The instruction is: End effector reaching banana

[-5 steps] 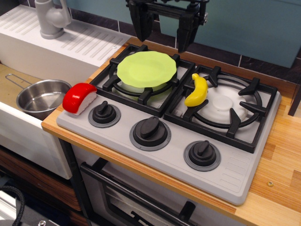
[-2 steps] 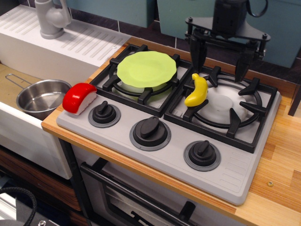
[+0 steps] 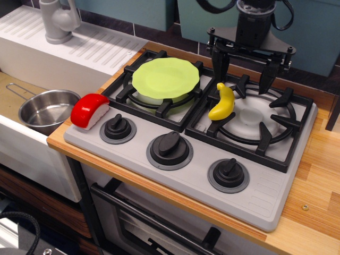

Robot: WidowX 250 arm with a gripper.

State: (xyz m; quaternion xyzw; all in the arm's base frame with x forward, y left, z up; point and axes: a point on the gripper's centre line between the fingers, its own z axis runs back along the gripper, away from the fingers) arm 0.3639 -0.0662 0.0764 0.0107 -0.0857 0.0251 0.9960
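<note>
Steel pot (image 3: pixel 49 109) in the sink looks empty, green plate (image 3: pixel 165 77) too. Gripper (image 3: pixel 244 74), prongs spread wide, has moved right and down since, sitting behind the banana (image 3: pixel 222 101).

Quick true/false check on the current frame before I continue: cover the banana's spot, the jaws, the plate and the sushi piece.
1. The banana lies on the right burner grate. True.
2. The end effector has its jaws shut on the banana. False: jaws are wide apart, above and behind it, holding nothing.
3. The green plate sits on the left burner. True.
4. The red sushi piece is inside the steel pot. False: it rests on the stove's front left corner, beside the pot.
</note>
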